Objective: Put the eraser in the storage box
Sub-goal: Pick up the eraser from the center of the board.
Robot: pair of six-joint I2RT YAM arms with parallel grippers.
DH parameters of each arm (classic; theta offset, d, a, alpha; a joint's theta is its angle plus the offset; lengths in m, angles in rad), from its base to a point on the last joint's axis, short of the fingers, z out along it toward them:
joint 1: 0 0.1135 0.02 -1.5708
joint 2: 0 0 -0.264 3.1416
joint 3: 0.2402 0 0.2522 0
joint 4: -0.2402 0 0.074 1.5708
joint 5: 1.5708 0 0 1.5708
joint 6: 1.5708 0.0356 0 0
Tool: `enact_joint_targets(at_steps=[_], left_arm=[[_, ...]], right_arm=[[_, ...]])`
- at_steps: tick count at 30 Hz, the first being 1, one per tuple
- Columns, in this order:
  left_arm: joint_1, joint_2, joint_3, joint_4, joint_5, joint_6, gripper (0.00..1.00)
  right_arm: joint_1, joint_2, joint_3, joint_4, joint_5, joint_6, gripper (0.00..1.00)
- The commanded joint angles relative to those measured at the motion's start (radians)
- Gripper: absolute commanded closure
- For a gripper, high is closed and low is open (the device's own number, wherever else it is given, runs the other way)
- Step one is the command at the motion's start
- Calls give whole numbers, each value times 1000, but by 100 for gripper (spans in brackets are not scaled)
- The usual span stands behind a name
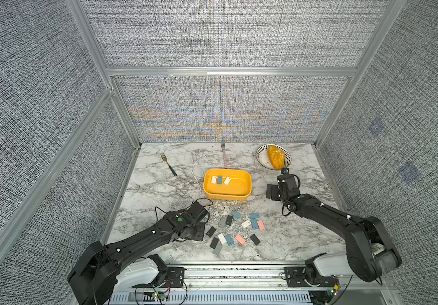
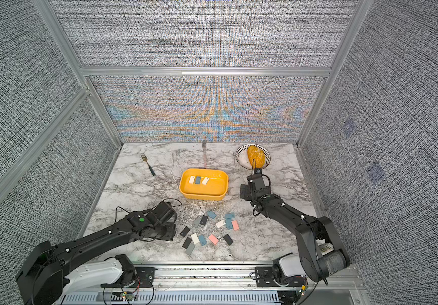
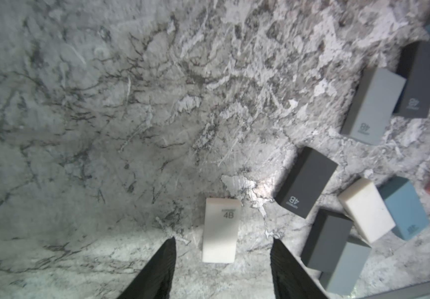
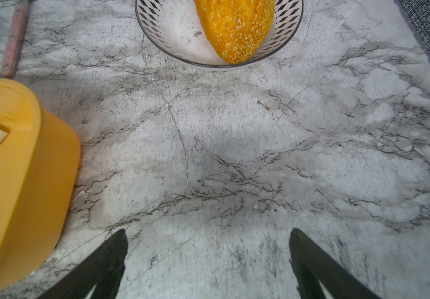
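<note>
A white eraser [image 3: 220, 230] marked 4B lies flat on the marble between the fingers of my left gripper [image 3: 223, 238]. The jaws stand open and touch neither side of it. In both top views the left gripper [image 1: 196, 233] hangs low at the left edge of a scatter of several grey, black, blue, pink and white erasers [image 1: 240, 239]. The yellow storage box [image 1: 239, 188] sits mid-table and holds two white erasers and a blue one [image 1: 220, 179]. My right gripper [image 4: 208, 230] is open and empty over bare marble, to the right of the box [image 4: 27, 160].
A patterned white bowl [image 1: 261, 158] holding a yellow bread roll [image 1: 275, 157] stands at the back right, just beyond the right gripper [image 1: 272, 191]. A green-handled fork [image 1: 169, 165] lies at the back left. A pink-handled fork [image 1: 224, 155] lies behind the box.
</note>
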Motion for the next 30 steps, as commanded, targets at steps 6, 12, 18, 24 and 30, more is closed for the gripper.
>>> enact_joint_targets(at_steps=[6,12,18,24,30], left_arm=[[-12,45,-10,21,-8,-19,41],[-15,85,-11,40,-3,-17,43],[-24,127,-5,50,4,-13,49],[-33,151,-4,58,6,-10,52],[-45,198,5,71,7,-9,53]], right_arm=[[3,-4,8,-20,18,0,2],[5,-7,1,-18,21,1,2],[6,-5,-1,-18,21,3,2],[6,0,-5,-12,19,4,2],[7,-1,-10,-10,18,5,2]])
